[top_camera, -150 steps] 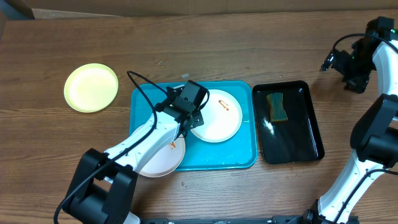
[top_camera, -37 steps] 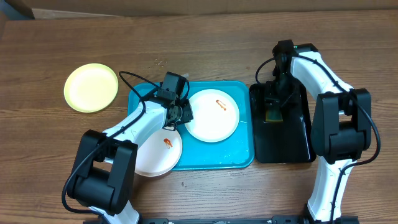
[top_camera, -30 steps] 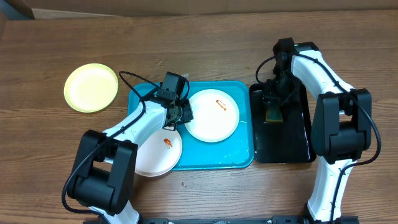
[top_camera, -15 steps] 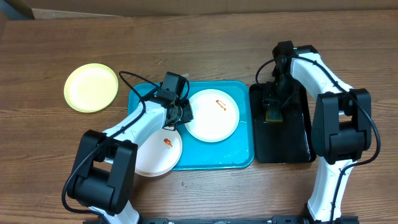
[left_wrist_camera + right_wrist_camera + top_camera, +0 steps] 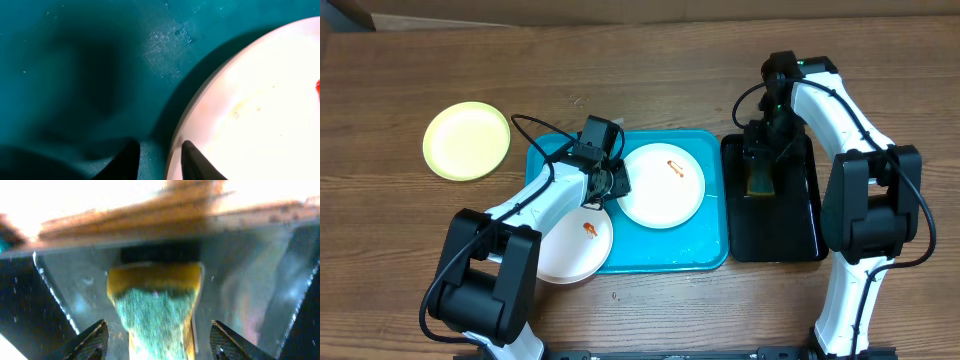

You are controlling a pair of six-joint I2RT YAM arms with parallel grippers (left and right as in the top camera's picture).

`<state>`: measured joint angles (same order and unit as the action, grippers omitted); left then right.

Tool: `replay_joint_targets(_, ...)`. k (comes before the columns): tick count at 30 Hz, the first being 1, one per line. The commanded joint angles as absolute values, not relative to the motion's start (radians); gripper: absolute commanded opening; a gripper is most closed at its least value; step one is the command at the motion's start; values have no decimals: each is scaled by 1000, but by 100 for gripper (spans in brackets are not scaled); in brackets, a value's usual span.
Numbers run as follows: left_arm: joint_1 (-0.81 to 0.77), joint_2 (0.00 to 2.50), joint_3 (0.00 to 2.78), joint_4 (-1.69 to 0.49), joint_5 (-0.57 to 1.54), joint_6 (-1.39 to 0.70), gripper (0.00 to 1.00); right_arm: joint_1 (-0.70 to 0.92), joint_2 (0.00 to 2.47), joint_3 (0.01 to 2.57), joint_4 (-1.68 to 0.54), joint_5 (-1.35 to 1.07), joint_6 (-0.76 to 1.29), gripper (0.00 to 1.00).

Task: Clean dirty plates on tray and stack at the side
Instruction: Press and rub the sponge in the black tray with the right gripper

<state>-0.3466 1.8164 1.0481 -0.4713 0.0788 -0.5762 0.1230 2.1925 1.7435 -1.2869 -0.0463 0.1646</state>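
Right gripper [image 5: 159,330] shifted, open with gaps beside sponge [image 5: 155,305], left gripper [image 5: 157,155] straddling white plate [image 5: 250,110] rim

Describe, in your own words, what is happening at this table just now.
The left arm's fingers straddle the rim of a white plate on the blue tray; whether they grip it is unclear. The right arm's fingers stand open either side of a sponge in the black tray. That plate and the second white plate show red smears. The yellow-green plate lies apart on the table.
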Motion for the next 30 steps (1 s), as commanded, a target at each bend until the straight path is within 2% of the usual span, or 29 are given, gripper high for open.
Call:
replay_joint_targets(1, -345, 1831, 1063, -471, 87, -573, 31, 118, 2166, 1721, -1265, -54, 194, 66)
replay_joint_targets(5, -345, 1830, 1064, -471, 92, -576, 35, 119, 2166, 1721, -1256, -54, 194, 66)
replay_joint_targets(11, -328, 1829, 1097, -526, 114, -574, 36, 119, 2166, 1721, -1258, -54, 193, 66)
replay_joint_targets(17, -292, 1829, 1119, -543, 227, -470, 34, 118, 2166, 1721, -1257, -53, 193, 66)
replay_joint_targets(25, -266, 1829, 1124, -550, 282, -448, 21, 119, 2166, 1721, -1259, -54, 193, 66)
replay_joint_targets(30, -269, 1829, 1124, -556, 275, -440, 22, 119, 2166, 1721, -1269, -54, 193, 67)
